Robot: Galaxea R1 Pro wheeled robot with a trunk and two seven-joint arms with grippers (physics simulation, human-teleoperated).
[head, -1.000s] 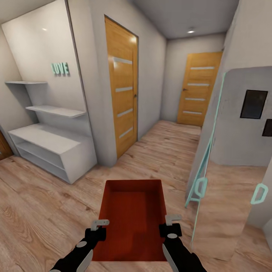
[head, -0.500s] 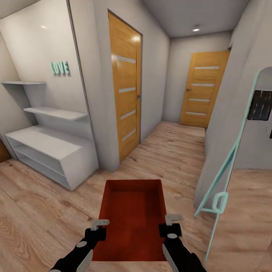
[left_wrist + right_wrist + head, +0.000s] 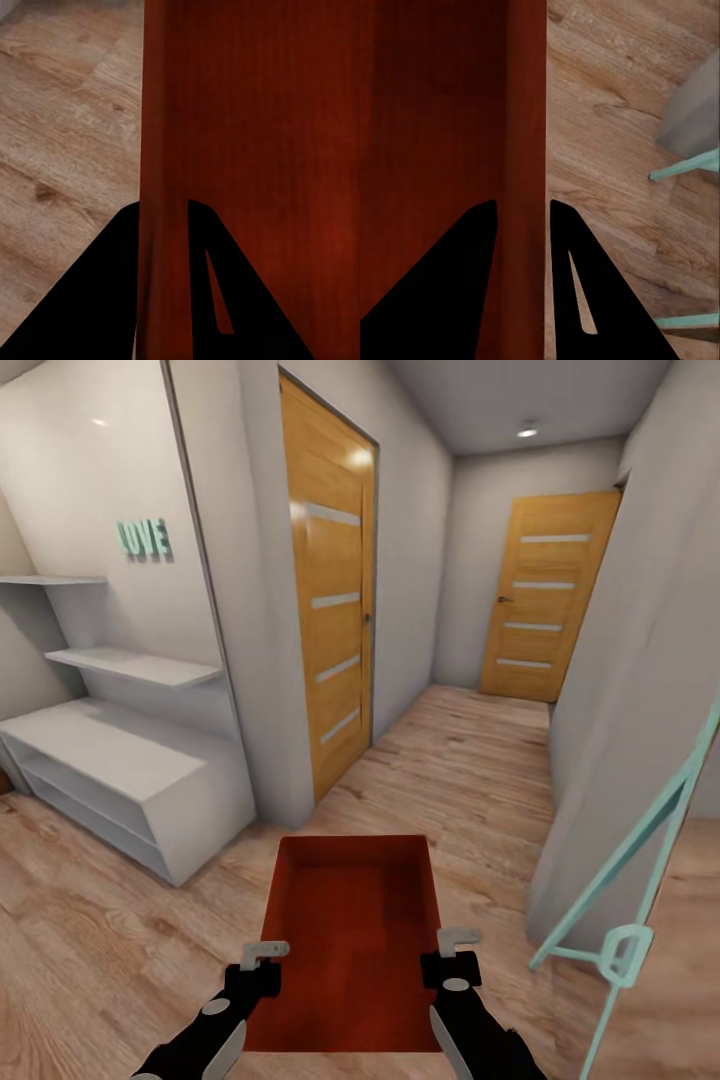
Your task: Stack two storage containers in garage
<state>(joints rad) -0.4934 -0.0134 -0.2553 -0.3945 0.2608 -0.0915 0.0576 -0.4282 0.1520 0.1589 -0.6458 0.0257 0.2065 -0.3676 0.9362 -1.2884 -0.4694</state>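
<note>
1. Item: bin point(image 3: 355, 920), orange-red, lidless, rectangular, low walls, ribbed bottom. One bin seen.
2. Location: carried above the wood-plank floor point(image 3: 120, 940) in a hallway, ahead of the robot, long axis pointing toward the far door point(image 3: 545, 595). Not in the garage.
3. Handling, judged: rigid and light, since two rim pinches hold it level. The thin smooth walls could slip or tilt if either grip eases; a bump against the wall point(image 3: 620, 690) or the teal frame point(image 3: 640, 840) at right could twist it.
4. Hold points: the two long side walls near the near corners, one per side, suit it best; a single-side grip would likely let it swing.
5. Left hand point(image 3: 262, 957): pinching the bin's left wall, one finger inside and one outside, as the left wrist view shows point(image 3: 163, 225).
6. Right hand point(image 3: 455, 943): pinching the right wall likewise point(image 3: 523, 225).
7. Relation: the bin sits between the hands, extending forward from them, near end closest to the trunk.
</note>
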